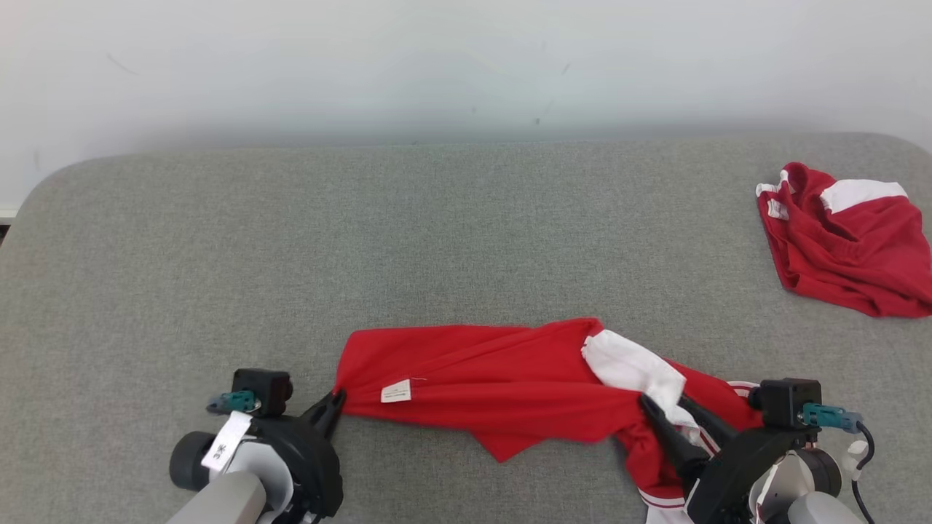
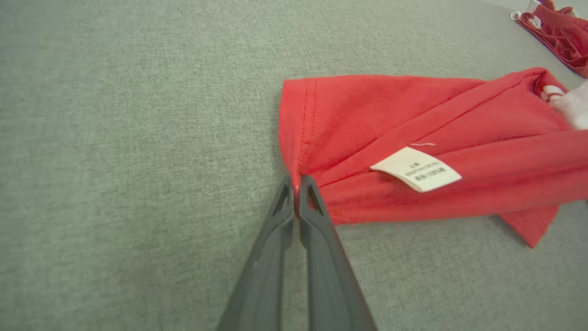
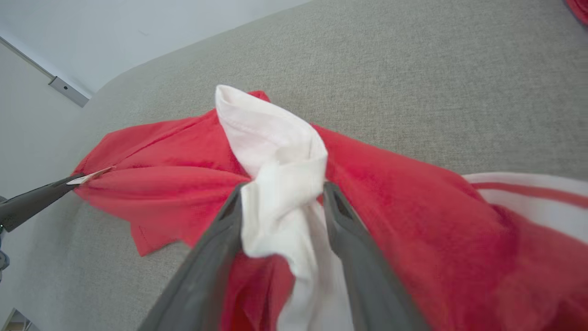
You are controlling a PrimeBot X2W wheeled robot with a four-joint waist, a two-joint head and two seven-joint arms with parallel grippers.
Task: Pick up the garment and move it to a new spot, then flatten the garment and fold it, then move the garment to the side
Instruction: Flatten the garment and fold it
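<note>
The garment [image 1: 495, 378], red with a white panel, lies stretched in a band along the near side of the grey table [image 1: 437, 240]. My left gripper [image 1: 336, 397] is shut on the garment's left hem corner [image 2: 294, 151], close to a white care label [image 2: 415, 169]. At the garment's right end, my right gripper [image 1: 664, 399] stands open, its two fingers apart on either side of the bunched white panel [image 3: 275, 147]. In the right wrist view the garment [image 3: 183, 174] runs left to the left gripper's [image 3: 69, 180] tips.
A second red and white garment [image 1: 844, 240] lies crumpled at the table's far right; it also shows in the left wrist view [image 2: 560, 27]. A pale wall [image 1: 466, 65] stands behind the table. The table's near edge is close to both arms.
</note>
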